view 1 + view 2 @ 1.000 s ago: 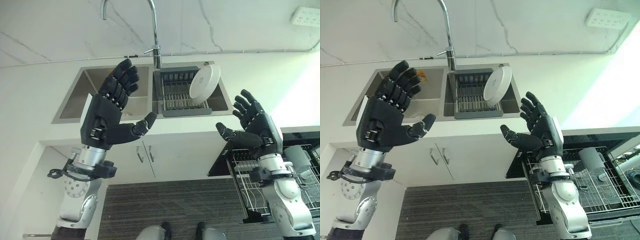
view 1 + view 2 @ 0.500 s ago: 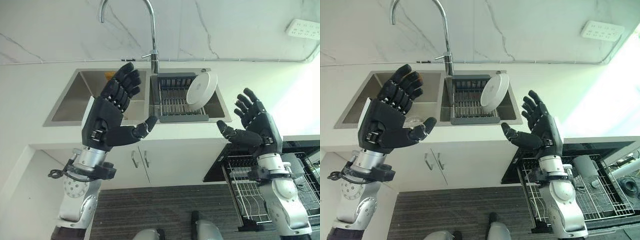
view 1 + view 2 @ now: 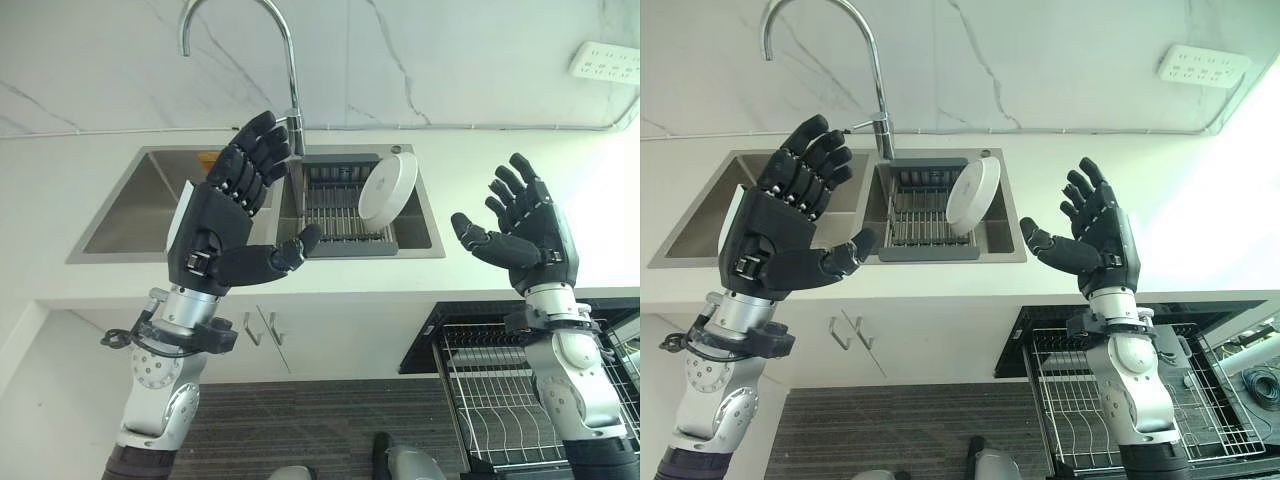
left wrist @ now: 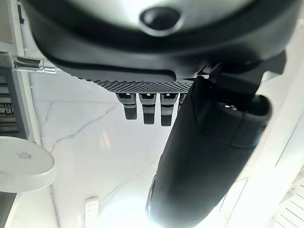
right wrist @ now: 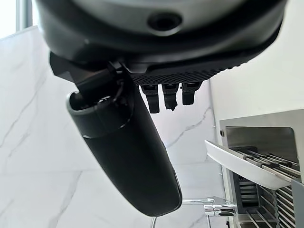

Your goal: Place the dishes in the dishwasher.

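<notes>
Both your hands have risen against the counter since a second ago, the right one most: it was level with the counter's front edge beside the rack and now stands over the bare top to the right of the sink; part of the shift is the camera, since the whole scene has slid. Your counter is white, with a marble wall behind it and a socket strip at the wall's far right. Your sink has two basins; the left one holds something orange at its back edge, too small to name. Below the counter's right end the dishwasher rack stands pulled out, wire grid showing. Your drainer sits in the right basin, and the plate leans on edge at its right end, touching neither hand. Your tap arches up from the sink's back edge between the basins. Your left hand is held up before the left basin, fingers straight, thumb out, empty. Your right hand is spread too, palm toward the plate, holding nothing.
</notes>
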